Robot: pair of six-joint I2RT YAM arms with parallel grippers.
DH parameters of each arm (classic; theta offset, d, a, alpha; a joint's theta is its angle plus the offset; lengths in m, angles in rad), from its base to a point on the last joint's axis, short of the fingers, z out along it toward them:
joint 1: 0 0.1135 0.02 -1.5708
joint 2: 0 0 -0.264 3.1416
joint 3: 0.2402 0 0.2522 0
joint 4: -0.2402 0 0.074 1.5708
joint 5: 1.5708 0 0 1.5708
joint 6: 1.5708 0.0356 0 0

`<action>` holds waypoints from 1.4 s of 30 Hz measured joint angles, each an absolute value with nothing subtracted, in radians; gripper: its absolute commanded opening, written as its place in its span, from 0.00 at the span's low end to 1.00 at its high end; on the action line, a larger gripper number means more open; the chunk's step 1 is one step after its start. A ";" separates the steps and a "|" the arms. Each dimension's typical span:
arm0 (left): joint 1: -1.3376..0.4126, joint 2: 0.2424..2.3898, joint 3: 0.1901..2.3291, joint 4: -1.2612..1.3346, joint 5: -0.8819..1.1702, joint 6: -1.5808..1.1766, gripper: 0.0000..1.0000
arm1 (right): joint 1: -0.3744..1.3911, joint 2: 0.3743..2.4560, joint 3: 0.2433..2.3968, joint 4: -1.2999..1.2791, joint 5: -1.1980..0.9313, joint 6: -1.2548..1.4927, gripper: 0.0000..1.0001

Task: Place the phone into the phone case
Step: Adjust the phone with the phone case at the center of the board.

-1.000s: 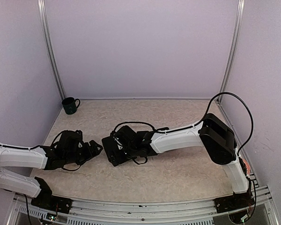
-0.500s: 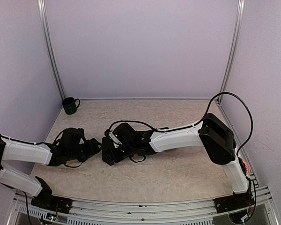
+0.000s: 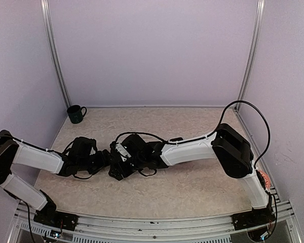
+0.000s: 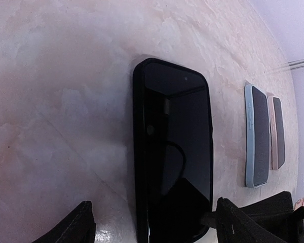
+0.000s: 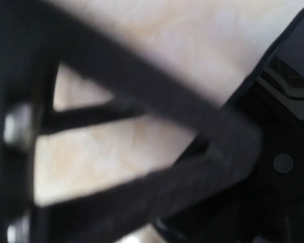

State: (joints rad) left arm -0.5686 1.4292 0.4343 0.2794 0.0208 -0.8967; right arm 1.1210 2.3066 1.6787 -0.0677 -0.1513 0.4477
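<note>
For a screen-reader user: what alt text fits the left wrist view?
A black phone lies flat on a marbled table, between the left gripper's open jaws. Two more phones, light blue and pink, lie side by side beyond.

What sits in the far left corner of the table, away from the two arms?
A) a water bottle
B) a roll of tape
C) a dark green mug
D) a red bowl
C: a dark green mug with a handle stands alone in that corner of the table.

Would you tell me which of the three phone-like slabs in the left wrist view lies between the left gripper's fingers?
The big black phone, lying flat between the left gripper fingers. The light blue one and pink one lie side by side, farther right.
</note>
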 measured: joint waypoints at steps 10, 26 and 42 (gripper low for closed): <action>-0.567 1.480 0.467 0.311 0.041 -0.888 0.80 | 1.136 2.245 1.576 -0.008 -0.301 0.330 0.72; -0.562 1.526 0.484 0.358 0.053 -0.886 0.80 | 1.162 2.243 1.577 -0.009 -0.334 0.260 0.71; -0.561 1.551 0.496 0.382 0.059 -0.887 0.80 | 1.151 2.294 1.584 -0.007 -0.277 0.292 0.71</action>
State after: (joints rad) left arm -0.5610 1.5505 0.4957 0.3817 0.0589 -0.8867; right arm 1.1507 2.2936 1.5845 -0.0074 -0.2771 0.2924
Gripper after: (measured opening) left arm 0.797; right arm 0.706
